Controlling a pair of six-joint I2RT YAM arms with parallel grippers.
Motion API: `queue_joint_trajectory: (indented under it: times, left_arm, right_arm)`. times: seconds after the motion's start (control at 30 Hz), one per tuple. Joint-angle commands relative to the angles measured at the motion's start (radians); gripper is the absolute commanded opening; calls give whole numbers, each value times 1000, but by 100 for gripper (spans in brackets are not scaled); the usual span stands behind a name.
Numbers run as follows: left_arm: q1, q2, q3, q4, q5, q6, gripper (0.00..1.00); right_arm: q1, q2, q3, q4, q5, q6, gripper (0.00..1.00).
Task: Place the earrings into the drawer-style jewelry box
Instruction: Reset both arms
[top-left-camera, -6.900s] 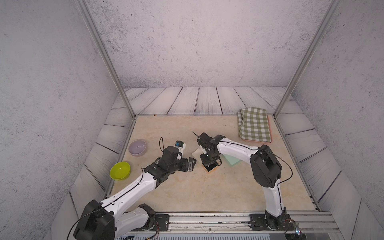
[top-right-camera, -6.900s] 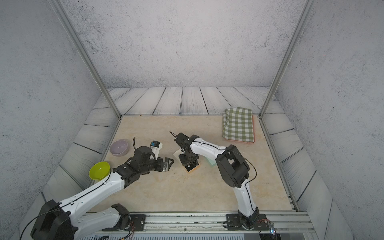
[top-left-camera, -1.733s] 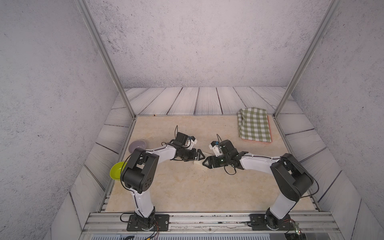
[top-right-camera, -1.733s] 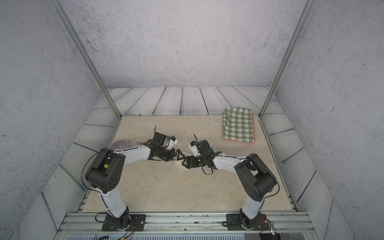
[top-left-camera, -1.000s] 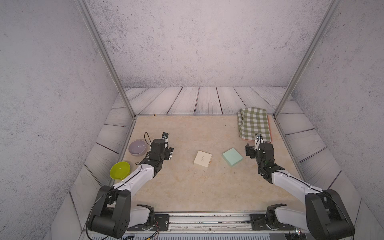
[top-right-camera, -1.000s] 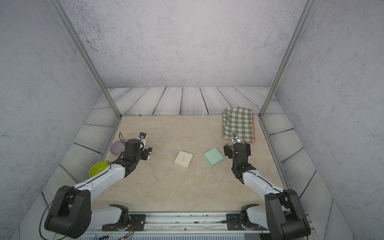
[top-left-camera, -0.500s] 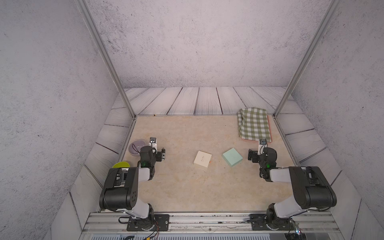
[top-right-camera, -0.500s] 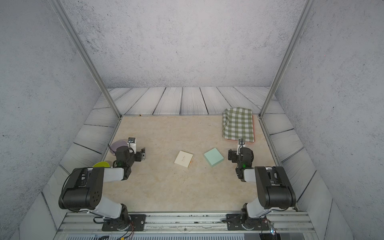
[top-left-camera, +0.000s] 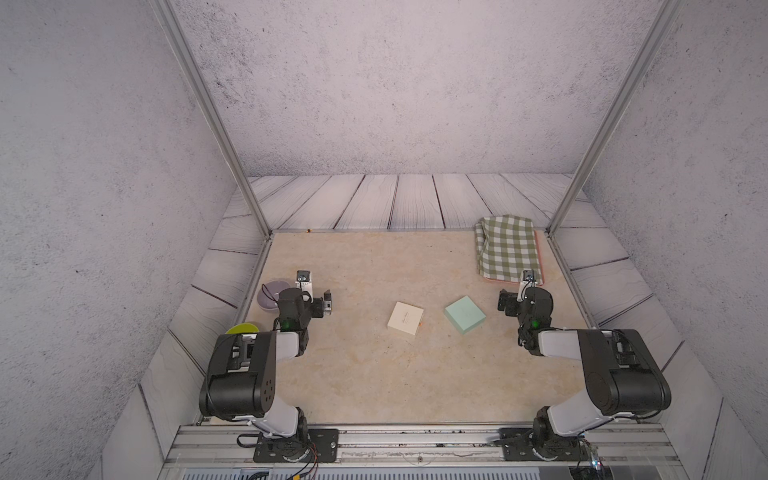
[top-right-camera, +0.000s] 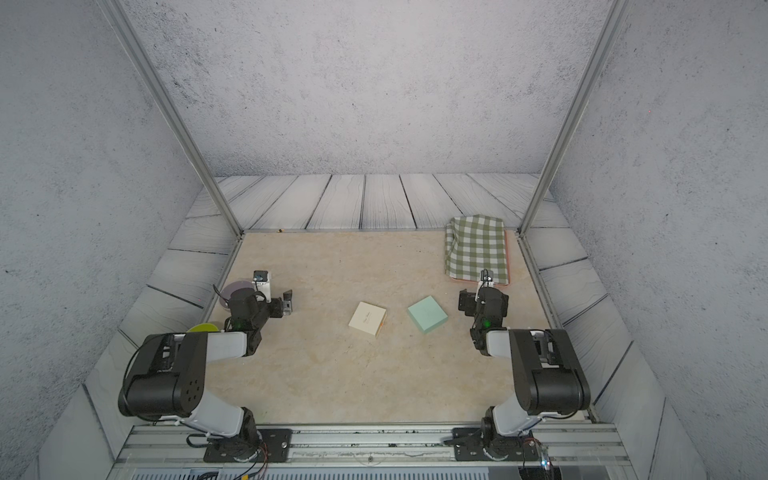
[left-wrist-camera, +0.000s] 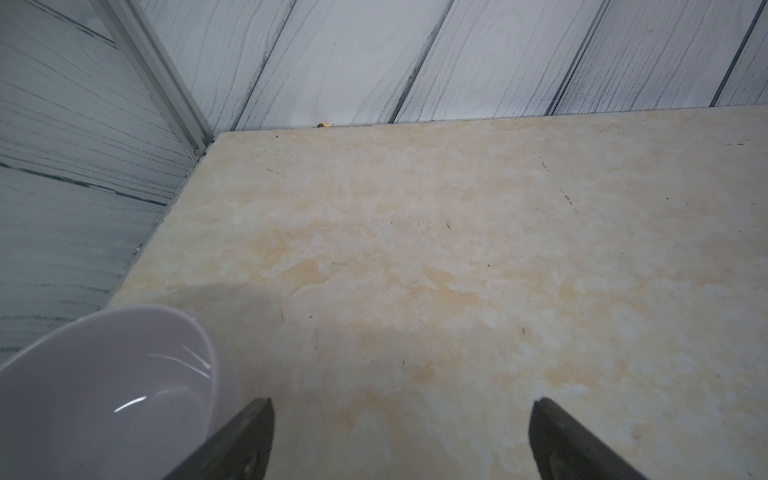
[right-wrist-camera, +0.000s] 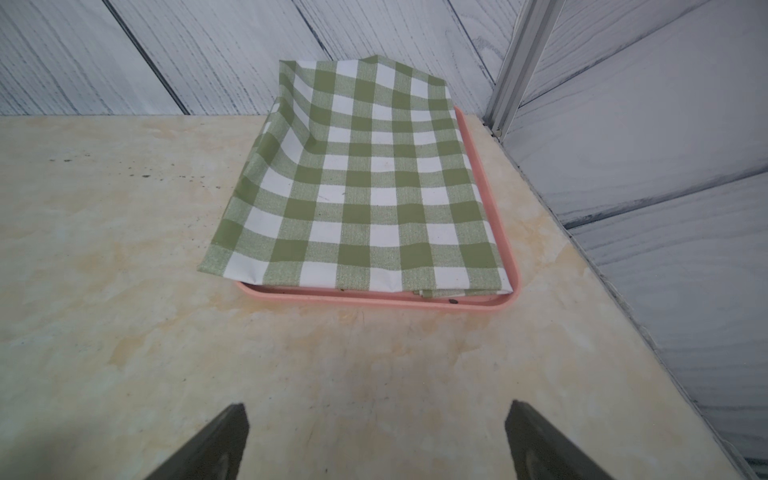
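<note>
The drawer-style jewelry box (top-left-camera: 406, 318) (top-right-camera: 367, 318) lies flat and closed at the table's middle, cream-white with a thin tan edge along its right side. No earrings show on the table or in either gripper. My left gripper (top-left-camera: 322, 305) (top-right-camera: 284, 306) (left-wrist-camera: 403, 405) stands open and empty over bare table at the left, well apart from the box. At the right, my right gripper (top-left-camera: 509, 303) (top-right-camera: 467, 303) (right-wrist-camera: 376, 409) is also open and empty. Both arms are folded back near their bases.
A mint-green square box (top-left-camera: 464, 313) lies right of the jewelry box. A lilac bowl (top-left-camera: 272, 293) (left-wrist-camera: 104, 386) and a yellow-green bowl (top-left-camera: 241, 329) sit at the left edge. A green checked cloth (top-left-camera: 507, 249) (right-wrist-camera: 365, 183) covers a pink tray (right-wrist-camera: 374, 300) at back right. A tiny orange speck (left-wrist-camera: 325, 124) lies at the back edge.
Both arms have drawn back from the jewelry box at the middle to their own sides and folded up. The left gripper's jaws have spread wider. The box has turned a little, and its drawer is now shut.
</note>
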Motion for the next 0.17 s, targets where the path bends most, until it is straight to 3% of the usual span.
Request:
queue_joint_trajectory:
  times: [0.0, 0.13]
  left_arm:
    - [10, -5, 13, -12, 3, -12, 98]
    - [10, -7, 12, -10, 2, -13, 98]
  right_arm:
    - [5, 0, 13, -14, 21, 14, 99]
    - [4, 0, 4, 1, 16, 17, 99]
